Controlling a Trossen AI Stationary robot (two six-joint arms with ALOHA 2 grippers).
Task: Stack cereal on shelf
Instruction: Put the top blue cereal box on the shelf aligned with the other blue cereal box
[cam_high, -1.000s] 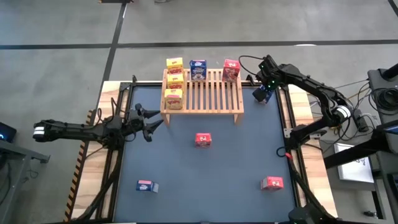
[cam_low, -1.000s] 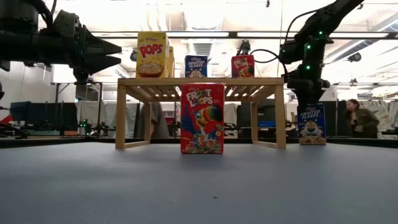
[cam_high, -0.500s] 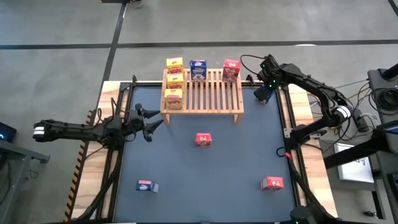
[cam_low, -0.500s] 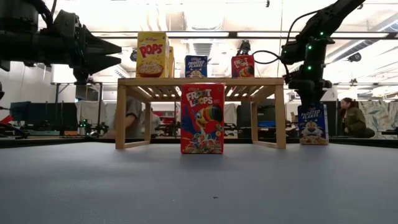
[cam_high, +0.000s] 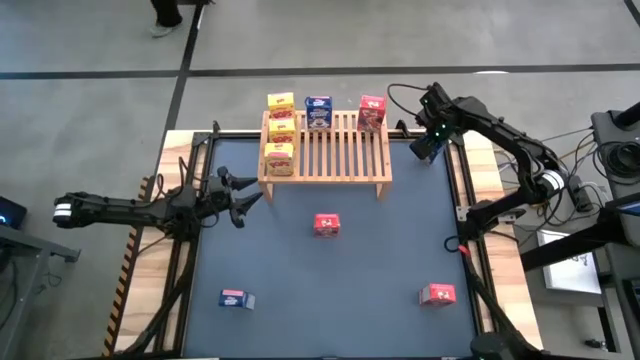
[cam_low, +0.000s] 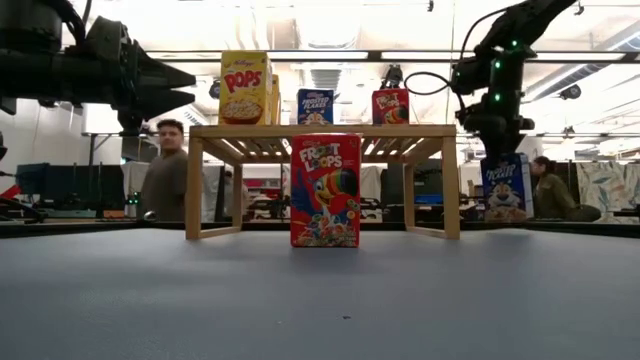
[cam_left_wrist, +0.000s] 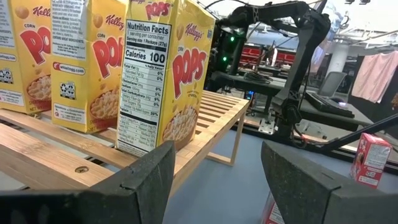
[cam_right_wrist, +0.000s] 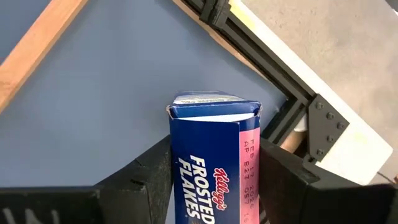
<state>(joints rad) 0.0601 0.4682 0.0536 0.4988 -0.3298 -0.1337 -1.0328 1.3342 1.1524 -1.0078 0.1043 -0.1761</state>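
Meanwhile red box (cam_high: 327, 224) alone mid-mat, front of shelf (cam_high: 325, 148).

Yellow box (cam_left_wrist: 165, 74): "Kellogg's POPS"; blue box (cam_right_wrist: 214, 168): "Frosted Flakes".

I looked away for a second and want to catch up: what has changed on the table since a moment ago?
The right end effector closed on the blue Frosted Flakes box beside the shelf and has lifted it slightly off the table. The left end effector stayed open, waiting near the shelf's front left corner. The boxes on the shelf and the three loose ones on the table have not moved.
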